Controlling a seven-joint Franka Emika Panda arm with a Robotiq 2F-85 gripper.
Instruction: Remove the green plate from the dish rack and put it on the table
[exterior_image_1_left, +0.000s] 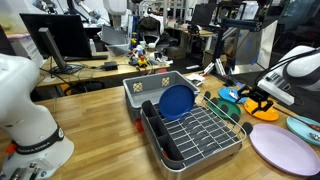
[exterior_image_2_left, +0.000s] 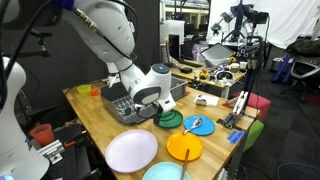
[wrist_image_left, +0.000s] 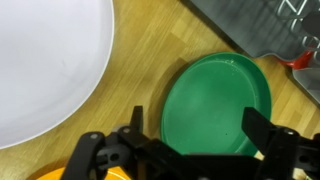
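Observation:
The green plate (wrist_image_left: 215, 100) (exterior_image_2_left: 168, 122) lies flat on the wooden table (wrist_image_left: 140, 60), beside the dish rack (wrist_image_left: 255, 20). In an exterior view it shows just under the gripper. My gripper (wrist_image_left: 200, 135) is open and hovers right above the plate, holding nothing. In an exterior view the gripper (exterior_image_1_left: 255, 100) is to the right of the dish rack (exterior_image_1_left: 195, 130), which holds a dark blue plate (exterior_image_1_left: 177, 101) upright.
A large pale lavender plate (wrist_image_left: 45, 60) lies next to the green plate, and an orange plate (wrist_image_left: 95, 172) is close by. A small blue plate (exterior_image_2_left: 197, 125) and a teal plate (exterior_image_1_left: 305, 126) lie nearby. A grey bin (exterior_image_1_left: 150, 88) stands behind the rack.

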